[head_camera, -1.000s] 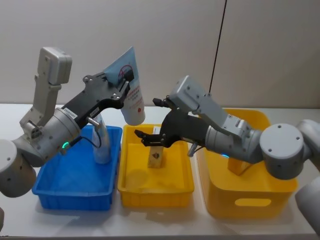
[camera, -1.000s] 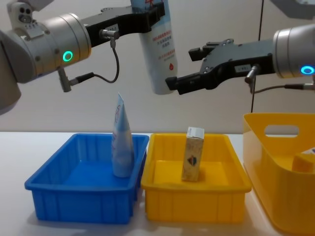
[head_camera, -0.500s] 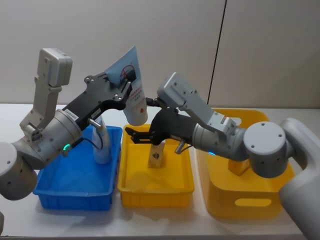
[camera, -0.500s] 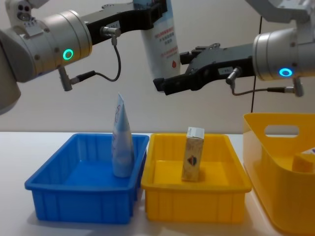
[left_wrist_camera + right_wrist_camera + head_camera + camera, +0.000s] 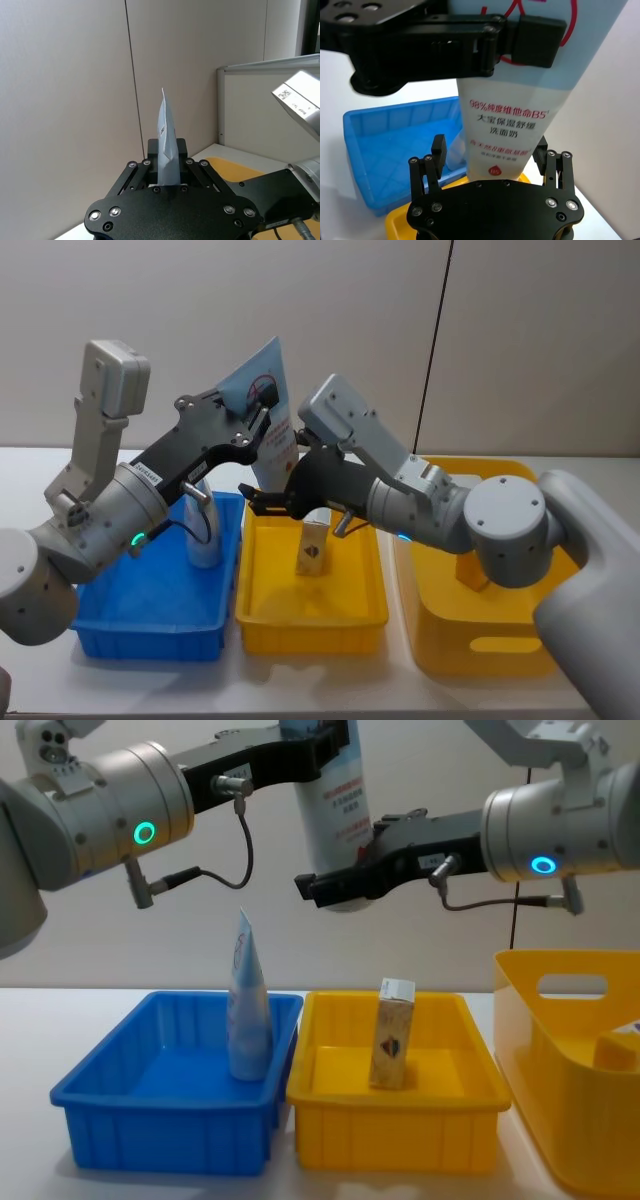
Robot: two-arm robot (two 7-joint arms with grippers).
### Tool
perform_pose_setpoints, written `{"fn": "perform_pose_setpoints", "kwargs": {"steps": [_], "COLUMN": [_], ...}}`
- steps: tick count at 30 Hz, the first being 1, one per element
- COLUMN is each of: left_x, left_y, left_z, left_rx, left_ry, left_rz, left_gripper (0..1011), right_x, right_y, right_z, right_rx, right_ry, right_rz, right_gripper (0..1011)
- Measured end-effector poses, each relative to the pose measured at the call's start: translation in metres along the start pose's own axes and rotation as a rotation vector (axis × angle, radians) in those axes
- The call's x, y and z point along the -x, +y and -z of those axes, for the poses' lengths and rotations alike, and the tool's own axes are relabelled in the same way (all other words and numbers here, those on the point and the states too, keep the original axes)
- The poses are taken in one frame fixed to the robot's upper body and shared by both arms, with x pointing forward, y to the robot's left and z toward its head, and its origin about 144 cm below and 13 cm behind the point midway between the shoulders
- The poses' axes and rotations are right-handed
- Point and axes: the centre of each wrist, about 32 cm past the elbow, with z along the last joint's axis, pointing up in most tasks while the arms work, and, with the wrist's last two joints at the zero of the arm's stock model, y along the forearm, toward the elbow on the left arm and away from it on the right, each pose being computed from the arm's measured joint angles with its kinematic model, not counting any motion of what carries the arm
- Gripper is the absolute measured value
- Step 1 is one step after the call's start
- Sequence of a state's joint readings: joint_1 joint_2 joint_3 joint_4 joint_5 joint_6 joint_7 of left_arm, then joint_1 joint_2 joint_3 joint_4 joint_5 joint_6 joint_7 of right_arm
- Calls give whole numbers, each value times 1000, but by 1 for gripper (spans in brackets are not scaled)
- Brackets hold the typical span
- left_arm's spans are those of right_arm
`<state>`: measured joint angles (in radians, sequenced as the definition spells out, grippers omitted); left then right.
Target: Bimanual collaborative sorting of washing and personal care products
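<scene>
Left tool (image 5: 260, 397) high, clamping pouch (image 5: 274, 440) | right tool (image 5: 276, 490) open astride its base

The head camera looks down at the blue bin (image 5: 150, 600) and yellow bin (image 5: 310, 605). The chest camera sees both from low, side on. Wrist cameras behind the left tool (image 5: 166, 151) and right tool (image 5: 490, 150) see one pouch (image 5: 512, 117) up close.

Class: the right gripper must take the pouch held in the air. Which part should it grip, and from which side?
Probably the lower body of the pouch, approached from the robot's right. The left gripper pinches the flat top end, so the fuller bottom hangs free, already inside the open right gripper.
</scene>
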<state>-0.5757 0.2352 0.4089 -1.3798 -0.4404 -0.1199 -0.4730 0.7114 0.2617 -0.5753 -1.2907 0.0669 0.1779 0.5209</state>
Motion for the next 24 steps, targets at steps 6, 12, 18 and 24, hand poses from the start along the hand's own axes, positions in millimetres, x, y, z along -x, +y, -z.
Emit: {"fn": "perform_pose_setpoints", "kwargs": {"steps": [6,12,18,24], "left_x": [1,1,2,2], "left_y": [1,1,2,2], "left_z": [1,2,2,2], "left_rx": [-4,-7,-9,-9], "left_ry": [3,4,5,5], "left_rz": [-3,-4,-5,-6], "left_gripper": [177,176,176,177], "right_x": [0,-1,-1,-1], "right_y": [5,7,9,10], "right_z": [-2,-3,-4,-4], "right_rx": [0,1,1,2], "right_ry": [2,2,2,2], "right_rz": [11,18,22,23], "right_gripper": [1004,981,832,645]}}
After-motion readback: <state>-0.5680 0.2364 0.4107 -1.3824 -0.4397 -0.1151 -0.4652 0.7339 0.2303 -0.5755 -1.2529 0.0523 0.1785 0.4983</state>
